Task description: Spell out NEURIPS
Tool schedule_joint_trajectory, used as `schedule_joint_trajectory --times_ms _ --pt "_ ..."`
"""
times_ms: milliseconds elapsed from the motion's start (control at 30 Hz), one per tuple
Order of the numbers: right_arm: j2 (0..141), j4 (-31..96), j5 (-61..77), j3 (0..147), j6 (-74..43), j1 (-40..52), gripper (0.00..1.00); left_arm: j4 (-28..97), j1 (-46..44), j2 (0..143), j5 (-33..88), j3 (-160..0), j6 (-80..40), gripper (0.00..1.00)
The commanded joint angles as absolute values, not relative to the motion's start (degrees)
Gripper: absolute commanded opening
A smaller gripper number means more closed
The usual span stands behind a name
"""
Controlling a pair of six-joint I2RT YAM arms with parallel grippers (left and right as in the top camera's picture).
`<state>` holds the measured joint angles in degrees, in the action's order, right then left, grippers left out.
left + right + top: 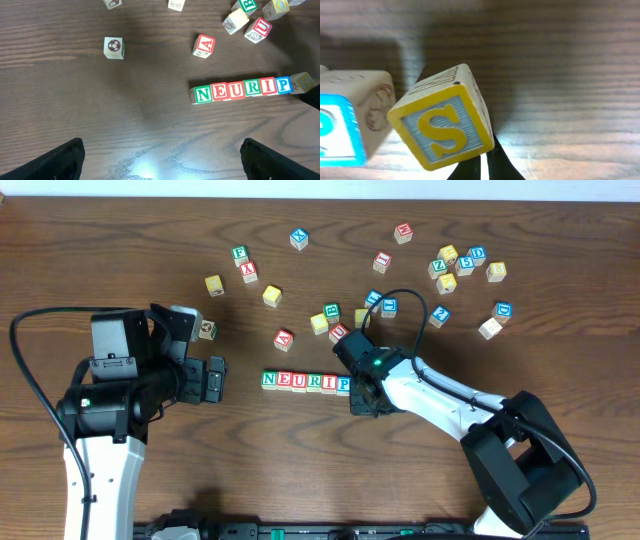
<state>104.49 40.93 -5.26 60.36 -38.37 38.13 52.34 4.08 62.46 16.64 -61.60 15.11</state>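
The closed right gripper sits against the skewed S cube, just beside the P cube.

Even, moderate light; glare patch on worktop (left wrist view); S cube soft-focused, casting shadow.

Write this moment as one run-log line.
row: wooden letter cubes N-E-U-R-I-P | yellow-bordered wooden S cube: tilted beside blue-bordered P cube | right pincer: shut, tips at S cube | left pincer: open, empty

Yellow-bordered S cube tilted on one edge, just beside blue-bordered cube at left, dark claw tips pressed together below, wooden worktop
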Motion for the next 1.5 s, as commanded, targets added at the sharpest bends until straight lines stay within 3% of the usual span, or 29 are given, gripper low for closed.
schedule_joint_trajectory --times_ms 0,967,1200,1467 --pt "103.5 39.7 -4.9 60.0 -38.7 38.3 0.01 52.5 4.3 62.1 17.3 -62.8 15.8 0.98" --pt "103.5 40.0 -4.4 60.0 -39.0 38.3 0.01 52.5 4.3 62.1 17.3 -62.8 15.8 0.98" --pt "103.5 44.8 -12.0 60.0 -43.9 38.2 0.01 52.5 4.3 62.1 17.3 -62.8 15.8 0.98" --pt "103.5 40.4 -17.1 60.0 -43.6 38.2 0.01 52.5 4.3 62.1 17.3 -62.8 15.8 0.98"
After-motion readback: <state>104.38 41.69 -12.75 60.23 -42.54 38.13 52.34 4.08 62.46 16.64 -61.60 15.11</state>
